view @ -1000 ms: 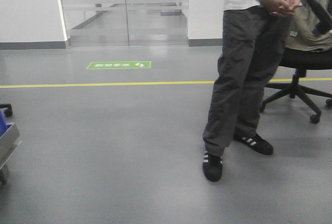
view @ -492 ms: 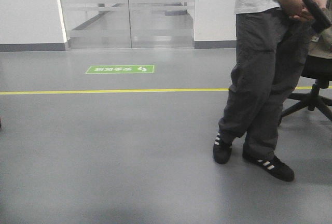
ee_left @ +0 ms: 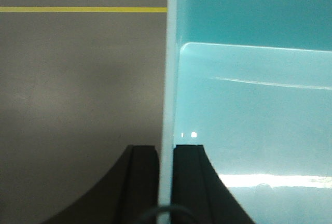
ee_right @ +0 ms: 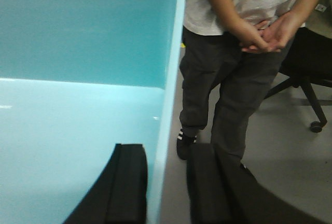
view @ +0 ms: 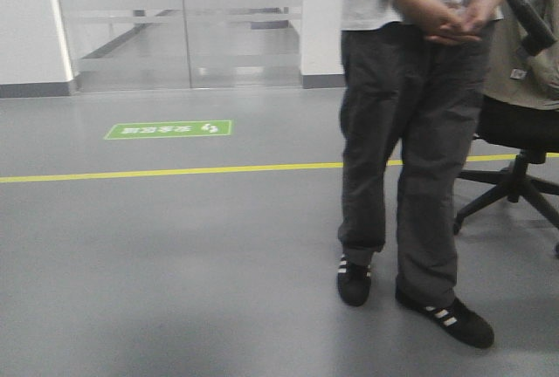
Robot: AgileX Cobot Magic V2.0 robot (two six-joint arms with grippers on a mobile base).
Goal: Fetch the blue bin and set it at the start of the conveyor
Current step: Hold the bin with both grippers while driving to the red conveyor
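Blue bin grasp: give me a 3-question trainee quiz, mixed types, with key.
1. True or false: the left end effector has one finger on each side of a wall of the blue bin.
2. The floor line in the front view is: A red, B yellow, C white.
3. Fill in: beside the person stands an office ____.
Key: 1 true; 2 B; 3 chair.

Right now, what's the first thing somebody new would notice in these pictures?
The big, pale turquoise blue bin fills both wrist views. The left gripper pinches one wall and the right gripper straddles another. In the front view, a person stands close by, next to a black office chair.
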